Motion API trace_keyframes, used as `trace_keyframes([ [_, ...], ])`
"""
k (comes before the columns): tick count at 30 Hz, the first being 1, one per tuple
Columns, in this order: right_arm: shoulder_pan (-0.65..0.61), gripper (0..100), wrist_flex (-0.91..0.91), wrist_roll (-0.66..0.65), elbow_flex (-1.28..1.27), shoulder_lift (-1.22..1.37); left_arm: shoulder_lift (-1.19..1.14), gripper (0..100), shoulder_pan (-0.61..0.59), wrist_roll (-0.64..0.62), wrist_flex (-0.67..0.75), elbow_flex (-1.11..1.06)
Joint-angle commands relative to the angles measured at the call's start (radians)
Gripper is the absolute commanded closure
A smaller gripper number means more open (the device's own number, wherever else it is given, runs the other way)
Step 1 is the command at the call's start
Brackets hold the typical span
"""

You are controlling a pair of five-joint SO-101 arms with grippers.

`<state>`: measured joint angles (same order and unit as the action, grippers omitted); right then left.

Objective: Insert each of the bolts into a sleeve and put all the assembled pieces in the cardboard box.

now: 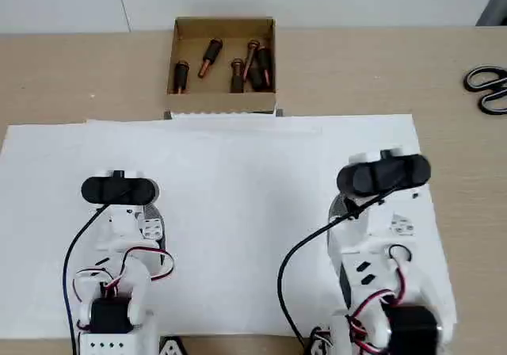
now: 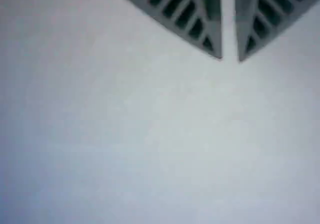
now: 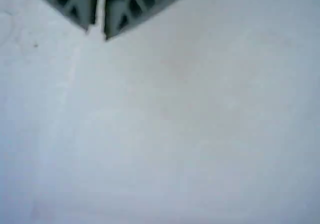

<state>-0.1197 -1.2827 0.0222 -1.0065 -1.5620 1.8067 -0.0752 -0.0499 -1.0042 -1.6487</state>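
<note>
Bolts [image 1: 250, 62] all appear to be seated in their dark sleeves [image 1: 181, 73], and we count about five such assembled pieces [image 1: 211, 57] lying loose inside the cardboard box [image 1: 224, 23]. Some lean across each other at the box's far-right corner. We see no loose bolt or sleeve on the white sheet [image 1: 238, 212] in front of the box, nor on the bare surface [image 1: 79, 78] beside it. We therefore judge the task essentially finished, with nothing left to insert or carry. A pair of scissors [image 1: 487, 89] lies well to the right of the box. The left claw [image 2: 229, 58] is closed on nothing, just above the sheet. The right claw [image 3: 96, 33] is likewise closed and empty. Both arms stand well short of the box.
</note>
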Motion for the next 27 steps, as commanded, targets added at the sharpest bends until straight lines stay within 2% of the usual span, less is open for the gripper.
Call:
trace_keyframes([
  [1, 0.013, 99.5, 0.096, -0.071, -0.192, -0.150, 0.006, 99, -0.006, 0.006, 0.003, 0.004],
  [4, 0.015, 99.5, 0.154, -0.130, -0.350, -0.265, 0.006, 99, -0.006, 0.006, 0.003, 0.004],
  [14, 0.015, 99.5, 0.406, -0.143, -0.678, -0.231, 0.006, 99, -0.006, 0.006, 0.003, 0.004],
  [20, 0.015, 99.5, 0.403, -0.069, -0.678, -0.228, 0.006, 99, -0.006, 0.006, 0.003, 0.004],
  [27, 0.015, 99.5, 0.401, -0.069, -0.678, -0.228, 0.006, 99, -0.006, 0.006, 0.003, 0.004],
])
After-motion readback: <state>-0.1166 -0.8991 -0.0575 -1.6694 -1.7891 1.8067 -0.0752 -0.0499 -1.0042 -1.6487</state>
